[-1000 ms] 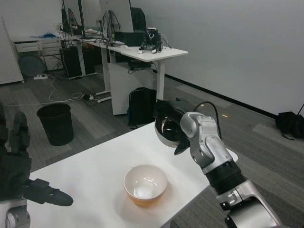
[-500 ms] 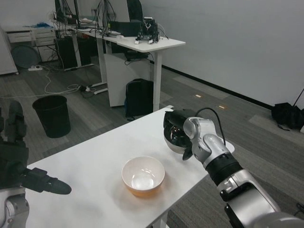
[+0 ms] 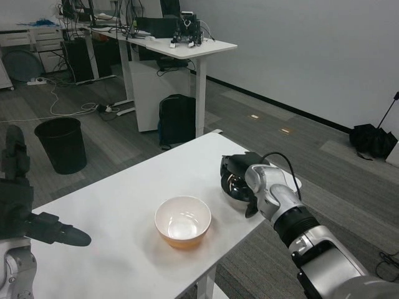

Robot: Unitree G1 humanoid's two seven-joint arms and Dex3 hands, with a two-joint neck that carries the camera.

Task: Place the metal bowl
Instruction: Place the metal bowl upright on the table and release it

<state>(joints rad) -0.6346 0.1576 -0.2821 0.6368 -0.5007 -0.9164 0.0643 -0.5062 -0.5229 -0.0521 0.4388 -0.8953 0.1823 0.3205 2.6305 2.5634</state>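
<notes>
Head view: right hand (image 3: 240, 180) grips the metal bowl (image 3: 235, 185), tilted, at the table's (image 3: 124, 205) right edge, right of centre. Left hand (image 3: 25, 215), lower left, fingers spread, holds nothing.

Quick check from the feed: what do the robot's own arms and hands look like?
Right forearm: silver, rounded segments with a black band, a black cable looping over the wrist, ending in a black hand. Left hand: black and blocky with tapered fingers; a bit of silver forearm shows at the bottom left corner.
</notes>
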